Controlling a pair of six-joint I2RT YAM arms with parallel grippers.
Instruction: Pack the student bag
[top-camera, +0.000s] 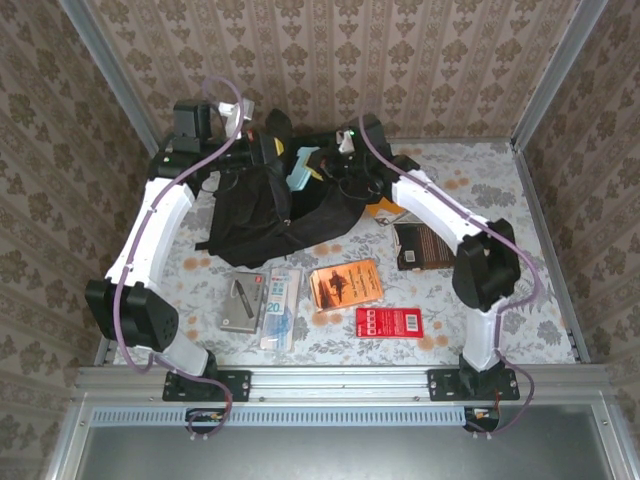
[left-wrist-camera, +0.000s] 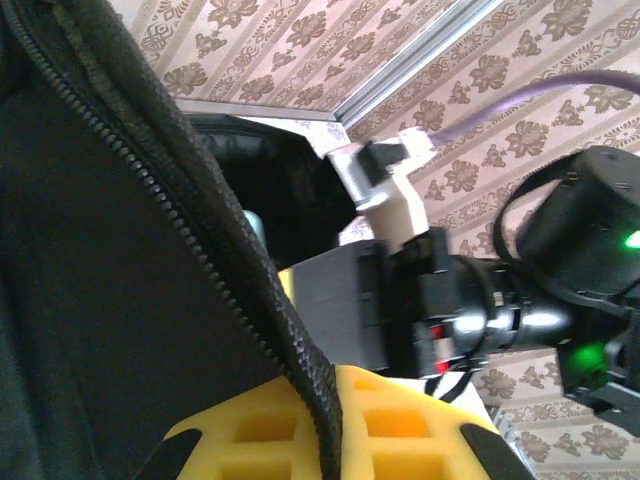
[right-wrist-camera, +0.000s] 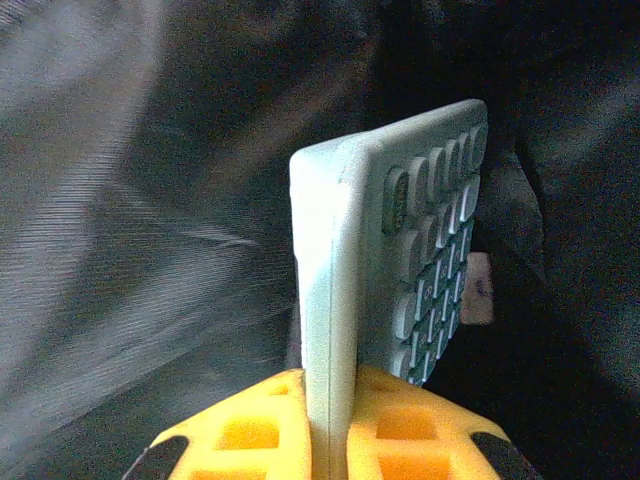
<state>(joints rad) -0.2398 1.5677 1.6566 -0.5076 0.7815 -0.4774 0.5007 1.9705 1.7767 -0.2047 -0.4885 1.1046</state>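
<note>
Student bag (top-camera: 265, 215) is located at the far centre of the table (top-camera: 500, 200). Its zipper edge (left-wrist-camera: 200, 260) is clenched by the left claw (left-wrist-camera: 320, 425), so the mouth is judged to be held open. A pale blue calculator (right-wrist-camera: 400, 250) is clenched on edge in the right claw (right-wrist-camera: 325, 425), its long axis directed into the dark interior straight ahead. "20" is legible on a pack (top-camera: 281, 300) lying on the table; other print cannot be read.

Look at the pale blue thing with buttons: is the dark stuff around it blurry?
Yes. Right wrist view: the pale blue keypad is sharp, the student bag around it dim and smeared. Left wrist view: the bag's zipper is crisp, wallpaper bright. Top view: evenly lit, clear.
</note>
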